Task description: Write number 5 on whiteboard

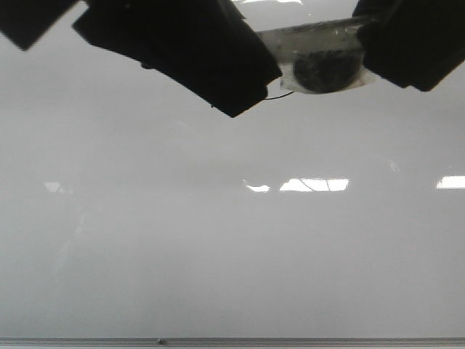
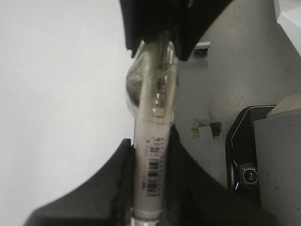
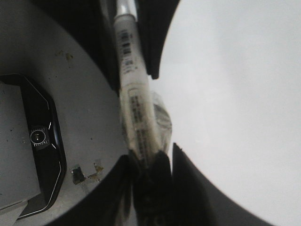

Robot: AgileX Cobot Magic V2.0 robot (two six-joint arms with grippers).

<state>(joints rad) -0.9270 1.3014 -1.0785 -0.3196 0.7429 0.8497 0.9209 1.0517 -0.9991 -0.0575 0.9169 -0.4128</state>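
The whiteboard (image 1: 218, 254) is a glossy grey-white board that fills the front view. A white marker (image 1: 320, 40) with a barcode, wrapped in clear film, hangs above it between both grippers. My left gripper (image 2: 150, 141) is shut on the marker's barrel (image 2: 151, 165). My right gripper (image 3: 150, 157) is shut on the marker's dark end (image 3: 149, 183). In the front view the left gripper (image 1: 247, 83) and right gripper (image 1: 389, 51) are at the top. A thin black curved stroke (image 1: 280, 95) shows beside the left gripper. I see no whole number 5.
A thin grey frame strip (image 1: 232, 341) runs along the board's near edge, and glare patches (image 1: 314, 185) lie mid-board. Beside the board, on a grey surface, are a black device with a round dial (image 2: 249, 160), a grey box (image 2: 277, 160) and tape scraps (image 3: 84, 173).
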